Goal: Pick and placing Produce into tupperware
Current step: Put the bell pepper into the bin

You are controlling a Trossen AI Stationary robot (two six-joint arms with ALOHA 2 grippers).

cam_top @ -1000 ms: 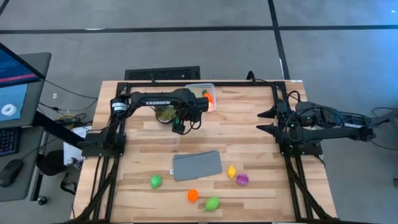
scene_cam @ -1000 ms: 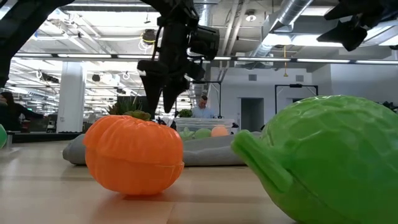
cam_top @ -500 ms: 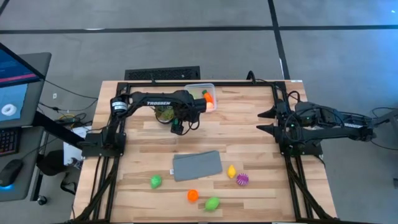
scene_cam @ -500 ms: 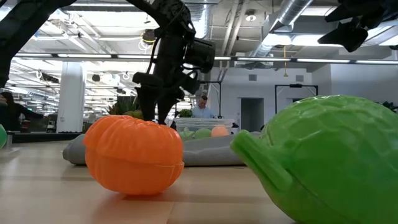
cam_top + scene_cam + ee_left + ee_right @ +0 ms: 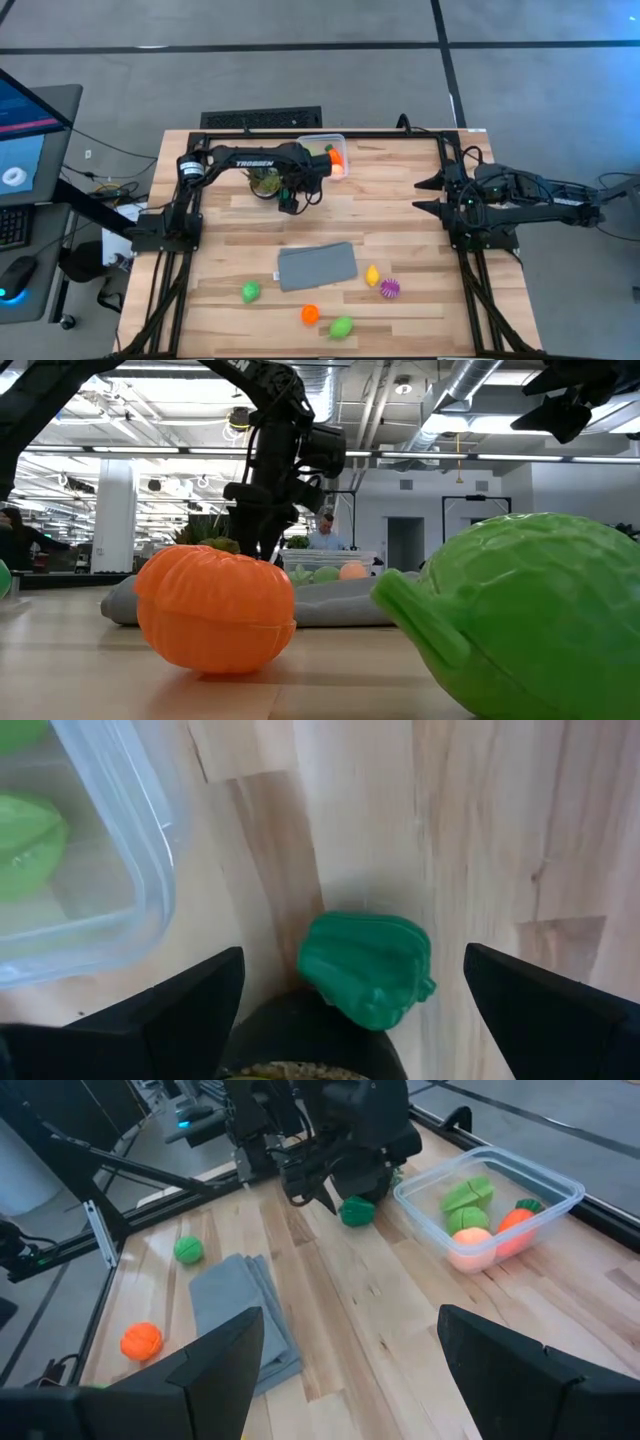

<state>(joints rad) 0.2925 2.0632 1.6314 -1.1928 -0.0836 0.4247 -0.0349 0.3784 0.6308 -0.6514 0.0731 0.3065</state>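
A dark green toy pepper (image 5: 368,968) lies on the wood beside the potted plant (image 5: 265,181) and near a corner of the clear tupperware (image 5: 110,870). My left gripper (image 5: 352,958) hangs open above it, pointing down, one finger on each side and neither touching. The tupperware (image 5: 325,156) at the far edge holds green, orange and pink pieces. More produce lies near the front: a green piece (image 5: 250,291), an orange one (image 5: 310,313), another green (image 5: 342,327), a yellow (image 5: 372,275) and a spiky purple (image 5: 390,288). My right gripper (image 5: 425,195) waits open at the right.
A flat grey cloth (image 5: 317,265) lies in the middle of the near half. The plant's pot (image 5: 300,1045) stands close against the pepper. Bare wood stretches between the tupperware and my right arm. The black frame rails run along the table's left and right sides.
My left gripper has sunk toward the table beside the potted plant, staying open and pointing down. Nothing else has moved.
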